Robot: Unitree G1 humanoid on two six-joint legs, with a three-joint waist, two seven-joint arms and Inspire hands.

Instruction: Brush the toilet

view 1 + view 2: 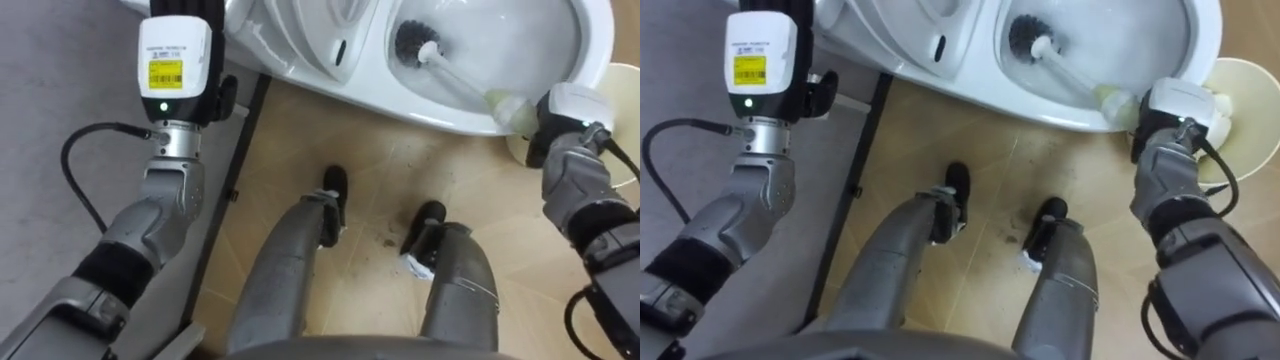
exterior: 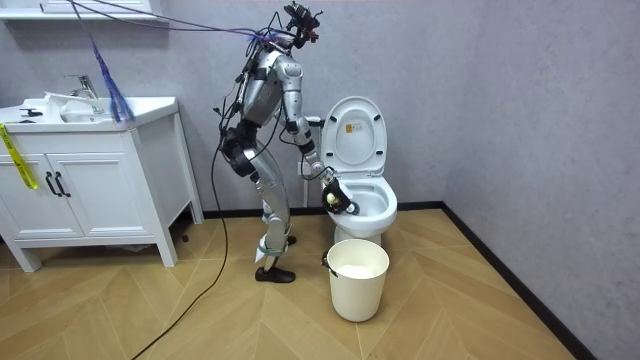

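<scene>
Right hand: clenched on the pale, rounded grip of the one brush, at the right rim of the toilet. From the hand we follow a thin white plastic shaft slanting far and left, down into the bowl. It ends in a round head of dark bristles, which lies against the wet, glossy inner wall.

The single toilet is smooth white ceramic with an oval bowl; in the room view we see its lid standing upright. One bucket, round, cream and plain-walled, stands on the floor just near of the toilet, under the right hand. The floor is matt wood laid in a herringbone pattern.

Left hand: held at the toilet's left side, apart from the brush; we cannot tell whether its fingers are curled.

The robot stands at the toilet, leaning over the bowl. One white cabinet with a basin stands well apart, at the room view's left.
</scene>
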